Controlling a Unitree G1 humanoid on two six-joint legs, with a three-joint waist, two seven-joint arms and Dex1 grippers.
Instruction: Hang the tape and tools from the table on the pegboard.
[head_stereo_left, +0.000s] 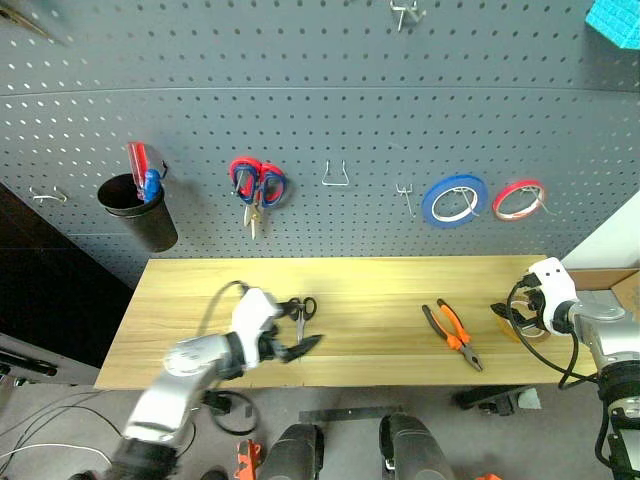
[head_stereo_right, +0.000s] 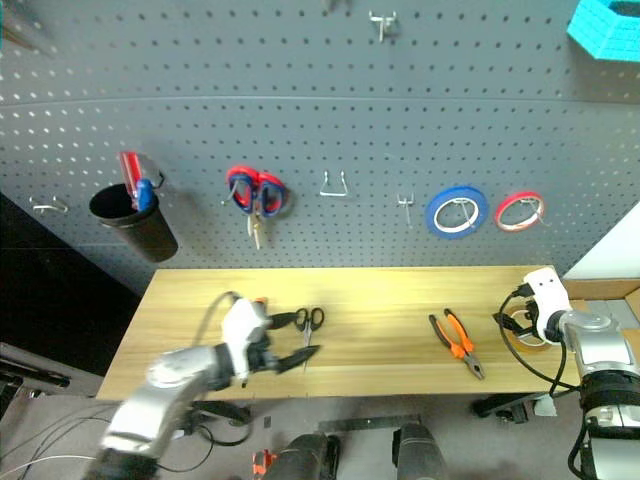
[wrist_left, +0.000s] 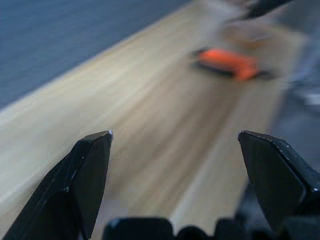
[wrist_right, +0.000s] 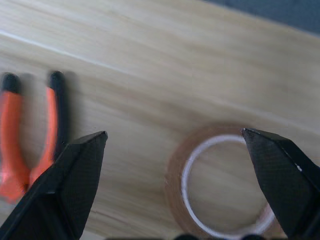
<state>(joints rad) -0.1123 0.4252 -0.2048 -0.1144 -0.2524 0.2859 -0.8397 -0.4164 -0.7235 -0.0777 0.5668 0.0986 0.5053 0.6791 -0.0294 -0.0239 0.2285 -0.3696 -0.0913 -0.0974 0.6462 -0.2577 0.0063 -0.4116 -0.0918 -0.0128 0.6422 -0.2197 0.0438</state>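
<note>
With the right tool (wrist_right: 175, 187) wide open above the yellow tape (wrist_right: 220, 187) on the tabletop (head_stereo_left: 380, 290), lower it squarely so one finger enters the ring before closing; the left tool (wrist_left: 175, 185) hangs wide open too.

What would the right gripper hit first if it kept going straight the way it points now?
Most likely the yellow tape lying flat on the table; the open right gripper aims down at it, though depth is unclear.
</note>
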